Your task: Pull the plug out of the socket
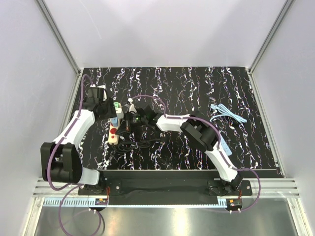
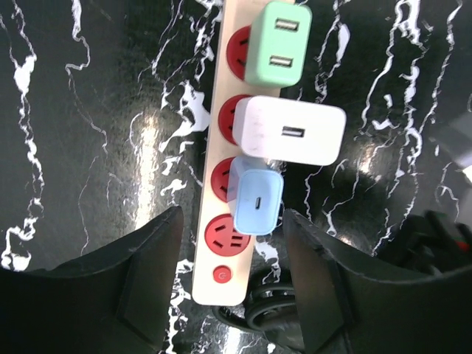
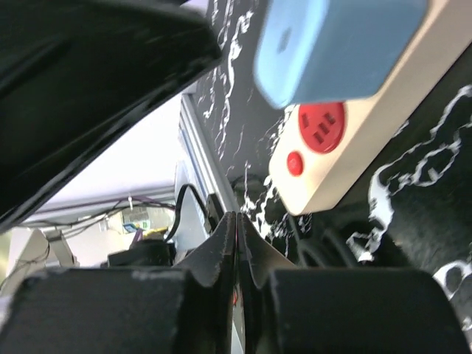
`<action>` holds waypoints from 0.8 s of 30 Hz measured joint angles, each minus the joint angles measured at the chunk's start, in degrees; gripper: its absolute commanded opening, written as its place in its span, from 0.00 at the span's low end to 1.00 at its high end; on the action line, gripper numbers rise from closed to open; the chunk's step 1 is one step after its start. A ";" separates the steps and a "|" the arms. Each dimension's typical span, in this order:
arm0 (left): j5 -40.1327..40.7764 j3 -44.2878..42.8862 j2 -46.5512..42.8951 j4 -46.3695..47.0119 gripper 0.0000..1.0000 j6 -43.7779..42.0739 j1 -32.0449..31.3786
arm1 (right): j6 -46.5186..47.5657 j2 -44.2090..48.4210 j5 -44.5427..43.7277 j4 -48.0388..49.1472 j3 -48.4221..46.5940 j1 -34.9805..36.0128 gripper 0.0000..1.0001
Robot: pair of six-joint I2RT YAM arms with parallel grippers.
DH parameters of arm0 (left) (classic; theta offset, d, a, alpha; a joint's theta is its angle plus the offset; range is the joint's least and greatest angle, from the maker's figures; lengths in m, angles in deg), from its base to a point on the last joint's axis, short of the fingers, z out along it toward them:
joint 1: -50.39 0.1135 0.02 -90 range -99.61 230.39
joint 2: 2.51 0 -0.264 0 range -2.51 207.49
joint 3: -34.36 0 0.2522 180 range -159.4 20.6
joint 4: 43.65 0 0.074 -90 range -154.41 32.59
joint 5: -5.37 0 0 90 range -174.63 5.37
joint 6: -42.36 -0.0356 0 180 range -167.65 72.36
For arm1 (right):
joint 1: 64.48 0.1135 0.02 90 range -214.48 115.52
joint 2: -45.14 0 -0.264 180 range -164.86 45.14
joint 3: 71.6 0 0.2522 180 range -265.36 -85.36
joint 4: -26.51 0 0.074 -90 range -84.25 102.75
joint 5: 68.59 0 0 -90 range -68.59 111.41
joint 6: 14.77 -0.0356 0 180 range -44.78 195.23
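The socket (image 2: 209,265), a narrow beige strip with red outlets, lies lengthwise on the black marbled table (image 2: 88,110). The plug (image 2: 291,131), a small white cube, sits in its second outlet, between a green adapter (image 2: 276,44) and a light blue adapter (image 2: 257,200). The last outlet and the red button are bare. My left gripper (image 2: 232,221) is open, one finger on each side of the strip's near end, touching nothing. My right gripper (image 3: 236,219) is shut on nothing, low beside the strip's button end (image 3: 324,166). From the top view the socket (image 1: 113,133) lies between both grippers.
A coiled black cord (image 2: 274,310) leaves the strip's near end and lies on the table (image 1: 135,145). A light blue cord (image 1: 229,114) rests at the right side. Grey walls and a metal frame (image 1: 69,59) border the table.
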 measured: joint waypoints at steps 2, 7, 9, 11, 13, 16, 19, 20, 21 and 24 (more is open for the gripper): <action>-0.85 -0.02 0.44 0.70 0.61 -0.04 -0.15 | -0.87 -1.44 -0.85 0.66 -0.90 0.00 0.06; -2.38 -0.02 4.07 1.36 0.54 -0.13 -0.37 | -2.95 -5.33 -2.10 1.51 -3.98 0.04 0.04; -2.45 -0.02 5.31 1.36 0.50 -0.28 -0.46 | -3.39 -6.51 -2.40 1.73 -5.35 0.07 0.04; -2.49 -0.11 6.51 1.36 0.46 -0.44 -0.46 | -3.80 -7.39 -2.64 1.77 -6.60 0.07 0.04; -2.80 -0.20 7.39 1.36 0.43 -0.46 -0.52 | -4.22 -7.98 -2.69 1.75 -7.74 0.11 0.03; -3.08 -0.28 7.87 1.51 0.40 -0.63 -0.68 | -5.11 -8.81 -2.93 1.92 -9.09 0.24 0.01; -3.21 -0.35 7.87 1.49 0.35 -0.92 -0.68 | -5.99 -9.75 -3.21 2.56 -9.81 0.35 0.01; -3.21 -0.35 7.87 1.49 0.34 -1.05 -0.68 | -6.14 -10.01 -3.54 2.62 -9.92 0.42 0.00; -3.23 -0.37 7.87 1.46 0.33 -1.27 -0.68 | -6.21 -10.14 -4.00 2.58 -9.92 0.50 0.00; -3.26 -0.42 7.87 1.40 0.28 -1.49 -0.68 | -6.47 -10.29 -4.68 2.69 -9.77 0.83 0.00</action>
